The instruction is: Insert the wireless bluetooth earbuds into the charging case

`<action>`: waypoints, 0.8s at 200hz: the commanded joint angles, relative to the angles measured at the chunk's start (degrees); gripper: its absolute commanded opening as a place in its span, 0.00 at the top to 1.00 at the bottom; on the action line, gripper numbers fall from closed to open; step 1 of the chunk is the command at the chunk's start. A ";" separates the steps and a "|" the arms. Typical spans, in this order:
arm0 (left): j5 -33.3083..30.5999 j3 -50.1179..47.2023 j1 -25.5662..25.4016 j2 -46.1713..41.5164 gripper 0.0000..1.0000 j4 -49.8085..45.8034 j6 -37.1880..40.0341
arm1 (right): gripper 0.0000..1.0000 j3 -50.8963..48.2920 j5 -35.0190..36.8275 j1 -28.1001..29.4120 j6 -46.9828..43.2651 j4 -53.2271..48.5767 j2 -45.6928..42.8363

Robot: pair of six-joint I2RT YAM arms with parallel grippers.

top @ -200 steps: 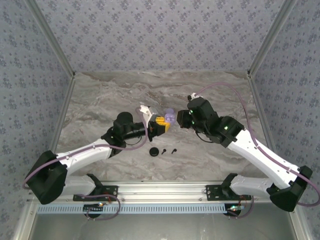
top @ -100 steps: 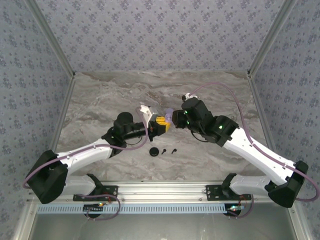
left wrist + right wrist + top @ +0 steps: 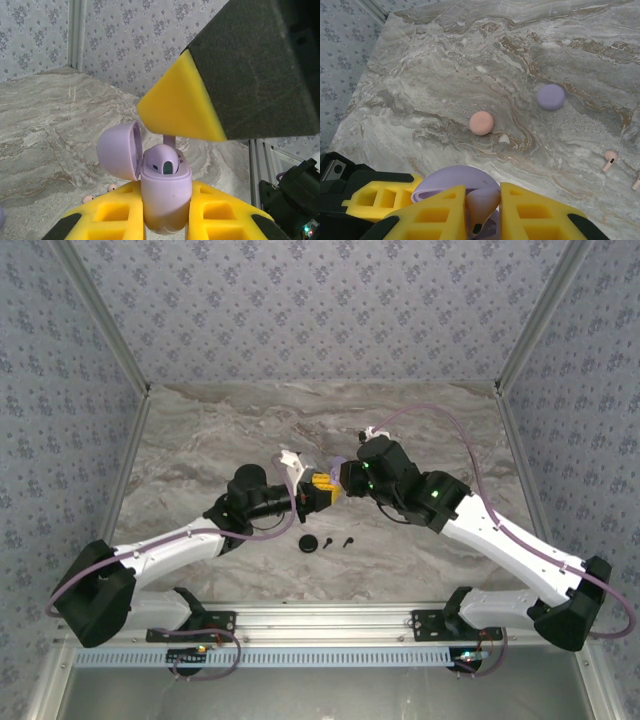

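My left gripper (image 3: 166, 220) is shut on the purple charging case (image 3: 166, 200), held upright with its lid (image 3: 118, 151) swung open to the left. One purple earbud (image 3: 163, 161) sits in the case's mouth. Directly above it, my right gripper (image 3: 482, 210) is shut on another purple earbud (image 3: 483, 202), whose stem (image 3: 170, 141) reaches down just behind the seated one. In the top view the two grippers meet tip to tip at mid-table, left gripper (image 3: 322, 490) and right gripper (image 3: 345, 477).
A round black case (image 3: 309, 543) and two black earbuds (image 3: 348, 541) lie on the marble near the front. Farther off lie a pink round case (image 3: 481, 122), a purple round case (image 3: 550, 96) and two pink earbuds (image 3: 609, 160).
My right arm has moved left, bringing its earbud from beside the case to right over its open mouth. The left arm has stayed still.
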 commanded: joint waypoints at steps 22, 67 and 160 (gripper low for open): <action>0.34 2.05 -0.49 0.11 1.00 2.90 -0.53 | 0.77 1.91 1.01 1.01 0.02 -0.32 0.40; -0.37 1.96 -0.54 0.24 1.00 3.97 -1.04 | 0.72 0.80 -2.77 1.08 0.28 0.47 -0.87; 0.69 1.62 -0.54 -0.66 1.00 8.81 -3.21 | 0.47 4.19 -10.66 -5.58 -4.11 -0.11 -6.54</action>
